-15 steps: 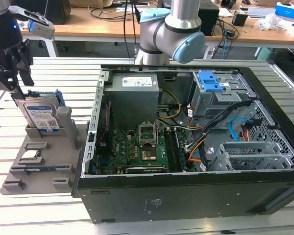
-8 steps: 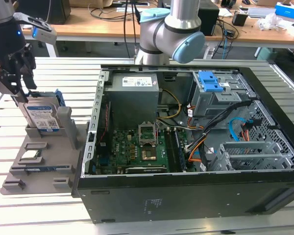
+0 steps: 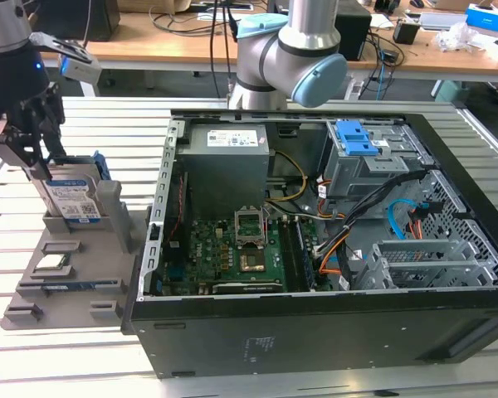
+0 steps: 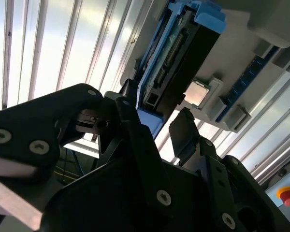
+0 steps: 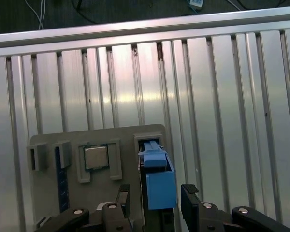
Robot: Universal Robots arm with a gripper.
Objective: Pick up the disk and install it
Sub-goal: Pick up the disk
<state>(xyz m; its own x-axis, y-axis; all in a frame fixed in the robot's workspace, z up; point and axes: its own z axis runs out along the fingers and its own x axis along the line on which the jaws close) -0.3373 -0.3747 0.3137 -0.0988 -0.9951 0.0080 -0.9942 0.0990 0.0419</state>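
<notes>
The disk (image 3: 73, 197) is a silver drive with a white-and-blue label and blue rails. It stands on edge in a slot of the grey holder (image 3: 33, 294) at the exterior view's left, outside the computer case. My black gripper (image 3: 40, 156) hangs over its top edge. In both wrist views the two fingers straddle the disk's blue rail (image 5: 159, 183), one finger (image 5: 123, 195) on each side with a small gap. The gripper (image 5: 157, 197) is open around the disk (image 4: 171, 63), not clamped. The gripper (image 4: 157, 121) reaches just over the disk's end.
The open computer case (image 3: 315, 332) lies on the slatted aluminium table (image 3: 58, 356), with a blue-latched drive cage (image 3: 357, 139), a grey power supply (image 3: 228, 143) and a motherboard (image 3: 232, 249). The holder also carries a processor chip (image 5: 95, 157) and a memory stick (image 5: 62, 186).
</notes>
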